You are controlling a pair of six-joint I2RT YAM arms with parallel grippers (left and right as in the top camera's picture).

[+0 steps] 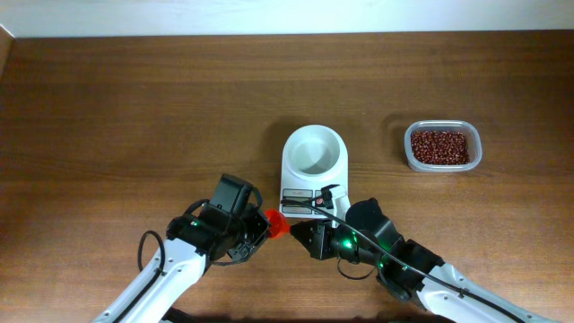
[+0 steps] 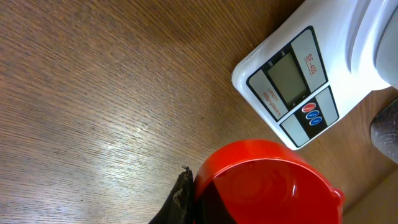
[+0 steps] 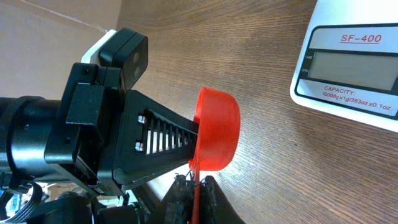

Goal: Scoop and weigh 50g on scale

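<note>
Beans (image 1: 439,147): dark red heap, all in clear tub (image 1: 478,148) at right of scale; well apart from both arms; none in bowl
Scale (image 1: 314,170): mid table (image 1: 134,108); round white bowl (image 1: 314,150) on top, empty; display (image 2: 288,78) shows no digits I can read
Scoop (image 3: 217,137): red; just off scale's button end, between the grippers; inside not visible
L gripper (image 3: 194,132): fingers pinching scoop's cup
R gripper (image 3: 196,190): fingers pressed onto the thin handle (image 3: 195,177), per wrist view
Why: prob. handover; R arm is nearer the tub, so it takes the handle
Progress: early; nothing weighed yet
</note>
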